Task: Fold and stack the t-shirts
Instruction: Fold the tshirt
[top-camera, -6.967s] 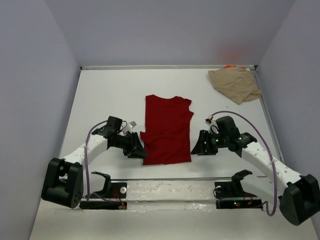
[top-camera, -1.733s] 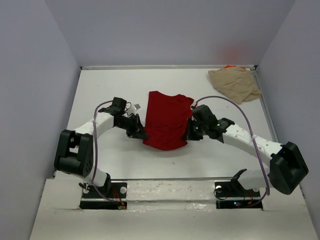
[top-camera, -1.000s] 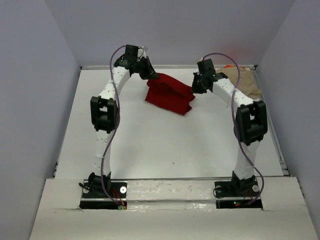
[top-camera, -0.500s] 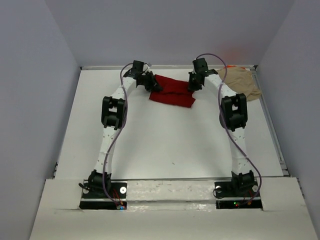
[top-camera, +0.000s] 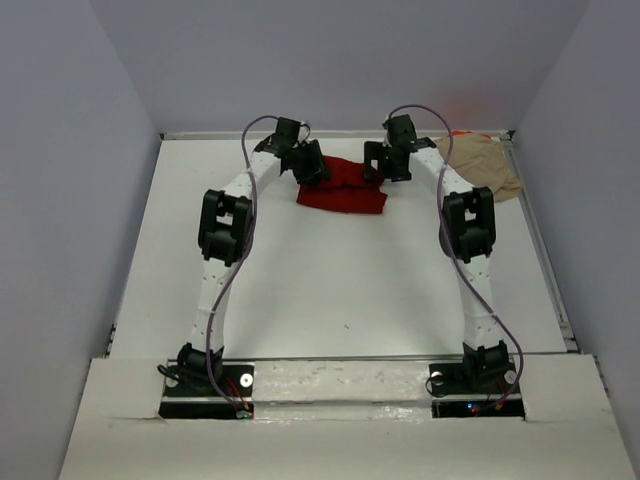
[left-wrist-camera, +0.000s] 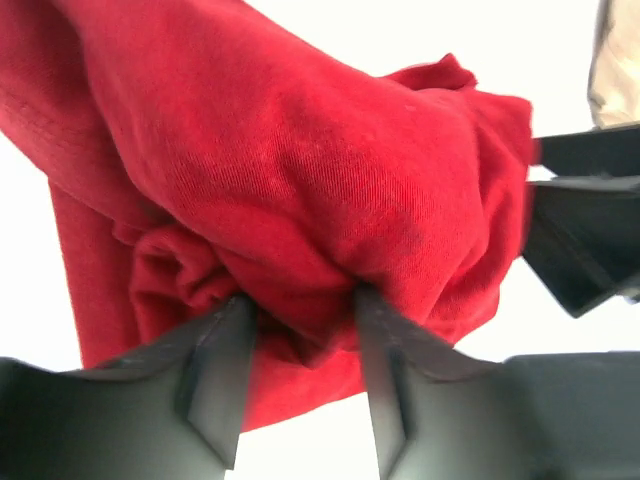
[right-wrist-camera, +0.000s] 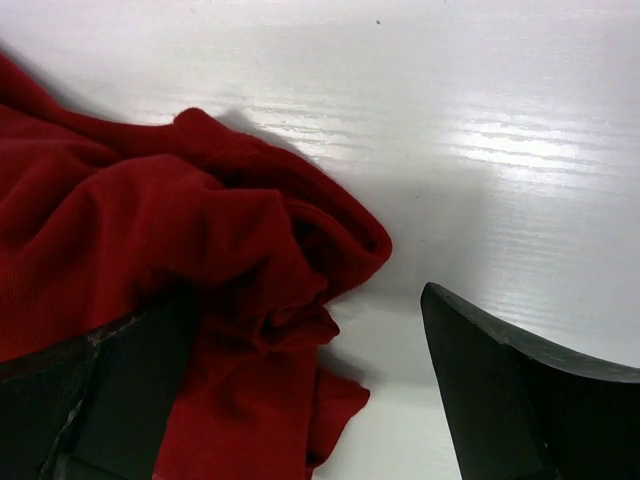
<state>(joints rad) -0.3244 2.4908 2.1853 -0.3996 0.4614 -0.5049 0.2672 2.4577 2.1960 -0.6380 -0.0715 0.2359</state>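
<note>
Across white bench (top-camera: 250, 270), finding dark red t-shirt (top-camera: 345, 192) lying rumpled by far edge, mid-width. Also noting tan t-shirt (top-camera: 482, 166) heaping in far right corner, orange sliver (top-camera: 458, 133) peeking behind it. Reading left end effector (top-camera: 311, 173) as standing part-apart, red fold bulging between fingers, looking loose rather than pinched. Seeing right end effector (top-camera: 376, 166) gaping wide beside the cloth, clamping nothing. Expecting light, limp, easily creasing fabric; suggesting taking hem corners or shoulder seams, not the wad. Finding little room at far edge; favouring open near half.
</note>
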